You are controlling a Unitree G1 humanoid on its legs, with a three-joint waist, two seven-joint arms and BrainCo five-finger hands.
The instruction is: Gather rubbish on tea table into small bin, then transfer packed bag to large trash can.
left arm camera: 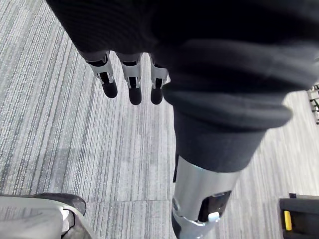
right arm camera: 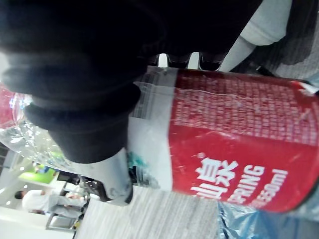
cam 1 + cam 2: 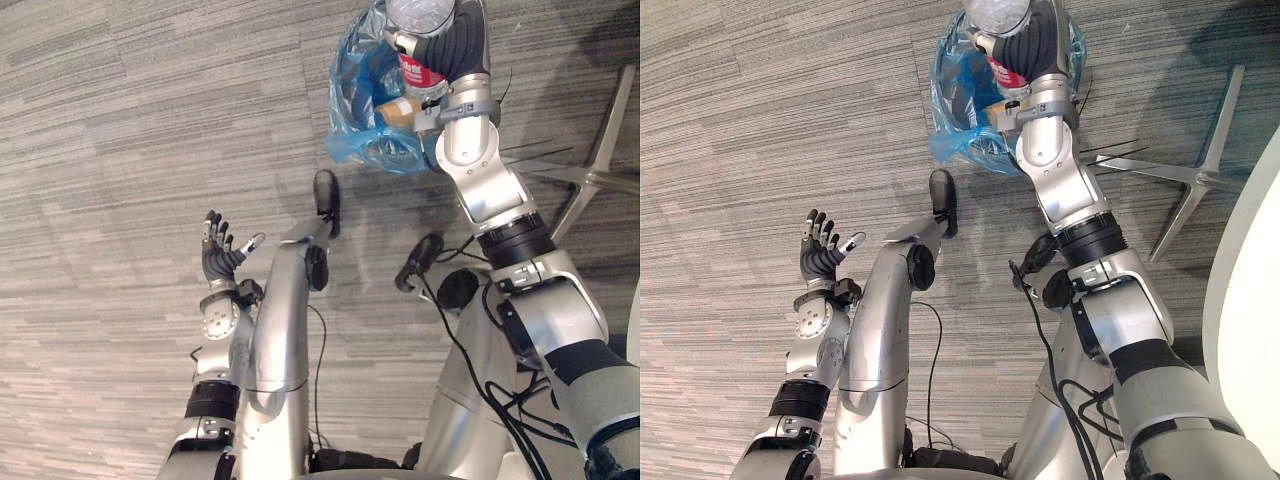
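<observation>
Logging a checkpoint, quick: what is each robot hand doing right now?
Left robot hand: open, holding nothing.
Right robot hand: letting go of a clear plastic bottle with a red label.

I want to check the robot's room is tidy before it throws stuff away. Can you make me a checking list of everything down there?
Surface: grey striped carpet.
Job's things: clear bottle with a red label, held over the blue bag, which has rubbish in it.
Clutter: dark box with a yellow mark, on the carpet; cannot tell what it is.
Hands: right hand opening round the bottle; left hand open, holding nothing, above the carpet.
Cables: black ones by the robot's legs.
Surroundings: silver chair base beside the right arm; edge of a white table; a person far off.
</observation>
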